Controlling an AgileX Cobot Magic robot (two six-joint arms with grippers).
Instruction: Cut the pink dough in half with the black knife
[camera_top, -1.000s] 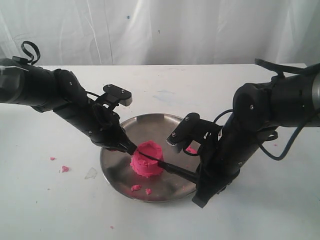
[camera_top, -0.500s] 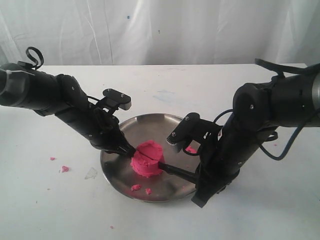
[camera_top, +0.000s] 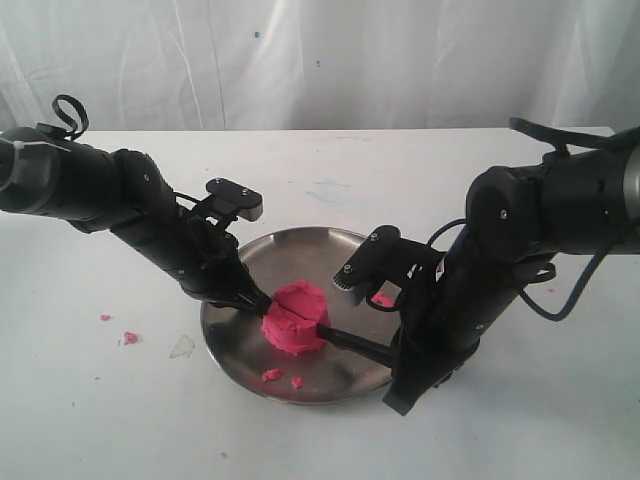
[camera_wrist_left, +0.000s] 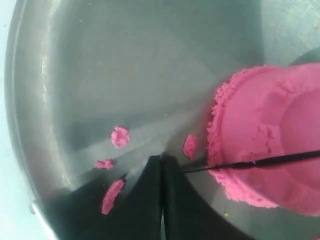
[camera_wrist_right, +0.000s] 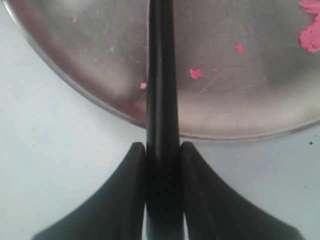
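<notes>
The pink dough (camera_top: 295, 318) is a cup-shaped mound in the middle of the steel plate (camera_top: 300, 255). A dark slit runs across its top, where the blade of the black knife (camera_top: 352, 343) is sunk in. My right gripper (camera_top: 388, 354) is shut on the knife's handle (camera_wrist_right: 161, 75) just outside the plate's front right rim. My left gripper (camera_top: 256, 298) is shut at the dough's left side, its fingertips (camera_wrist_left: 155, 162) right by the blade's tip (camera_wrist_left: 260, 161). Whether they touch the tip I cannot tell. The dough (camera_wrist_left: 270, 125) has a rough rim.
Pink crumbs (camera_top: 272, 375) lie on the plate's front part, and a bigger pink scrap (camera_top: 382, 298) lies at its right. More crumbs (camera_top: 130, 337) and a small clear scrap (camera_top: 182, 347) lie on the white table to the left. A white curtain hangs behind.
The blade has sunk from the dough's top down into it, leaving a slit. My left gripper moved slightly with the tip. The right arm has barely moved.
</notes>
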